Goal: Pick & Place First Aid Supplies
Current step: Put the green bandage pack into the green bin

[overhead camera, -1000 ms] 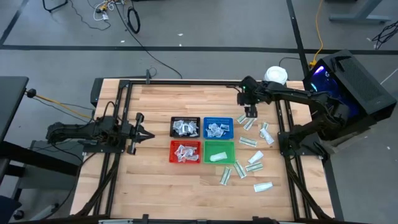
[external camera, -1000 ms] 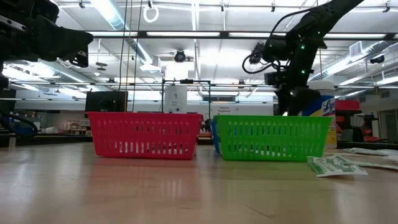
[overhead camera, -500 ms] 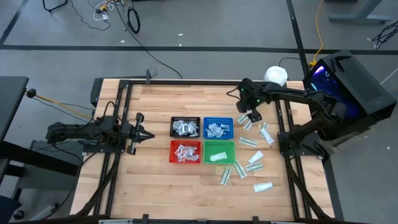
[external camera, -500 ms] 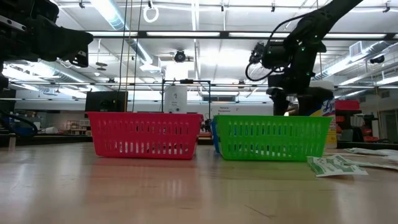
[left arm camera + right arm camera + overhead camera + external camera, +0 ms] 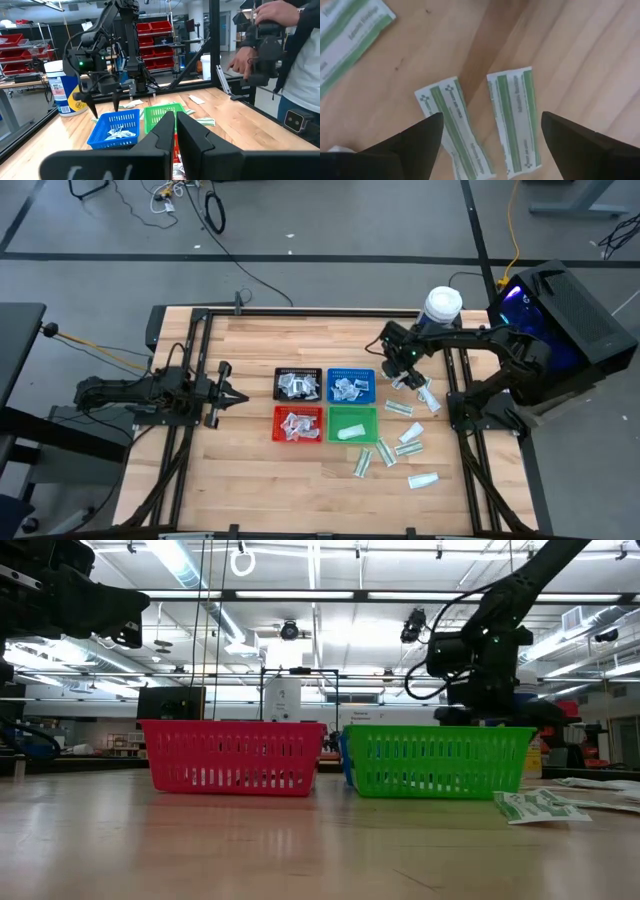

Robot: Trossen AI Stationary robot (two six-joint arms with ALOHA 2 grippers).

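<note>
Several narrow white-and-green first aid packets [image 5: 398,408] lie loose on the wooden table, right of four mesh trays. My right gripper [image 5: 402,372] points down over them, open. In the right wrist view two packets, one [image 5: 452,125] beside the other [image 5: 515,120], lie flat on the table between its fingers without touching them, my right gripper [image 5: 492,145] still above. A third packet [image 5: 350,35] lies farther off. My left gripper [image 5: 228,393] waits shut and level at the table's left, also seen as my left gripper [image 5: 175,131] in its own view.
The black tray [image 5: 297,384], blue tray [image 5: 351,385] and red tray [image 5: 299,423] hold small packets; the green tray [image 5: 352,423] holds one. A white jar [image 5: 443,304] stands at the far right. A person [image 5: 280,45] stands beyond the table.
My right gripper has come down toward the loose packets right of the blue tray and has rolled about its wrist, so that its arm no longer covers the jar. The packets have stayed where they were.
</note>
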